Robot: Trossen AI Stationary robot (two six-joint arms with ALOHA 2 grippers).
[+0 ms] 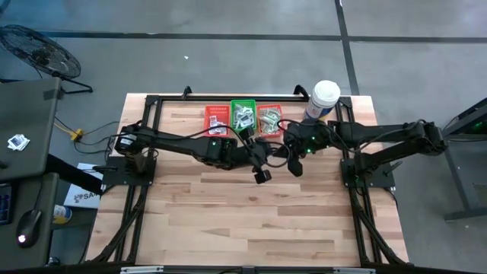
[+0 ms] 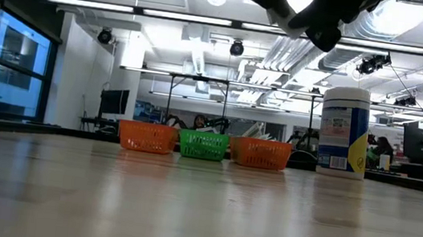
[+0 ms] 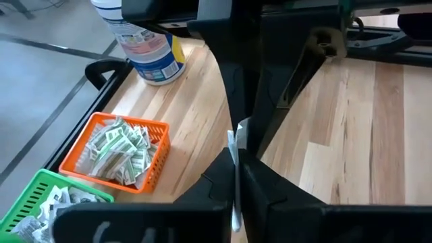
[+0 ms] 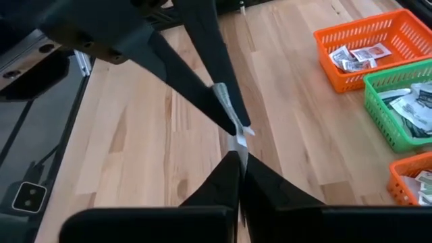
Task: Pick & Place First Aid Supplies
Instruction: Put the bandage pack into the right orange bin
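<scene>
One small white packet (image 4: pixel 228 108) of the first aid supplies hangs in the air above the table's middle, on the near side of the baskets. My left gripper (image 3: pixel 236 162) and my right gripper (image 4: pixel 239 160) meet tip to tip there, both shut on it. More packets lie in three baskets at the far edge: white squarish ones in the left orange basket (image 1: pixel 217 120), mixed ones in the green basket (image 1: pixel 243 116), and green-and-white strips in the right orange basket (image 1: pixel 269 119). My left gripper pinches the packet (image 3: pixel 233 143) between its two fingers, seen edge-on in the gap. The fingers slant down from the table's left. The packet is clear of the table. My right gripper pinches the packet's other end (image 4: pixel 241 135) between its fingertips, slanting down from the table's right, opposite the left fingers (image 4: pixel 196 81).
A big white tub (image 1: pixel 323 99) with a blue label stands at the far right, beside the baskets. The black frame rails (image 1: pixel 152 103) run along the table's far edge and sides. Bare wood (image 1: pixel 251 221) lies on the near side of the grippers.
</scene>
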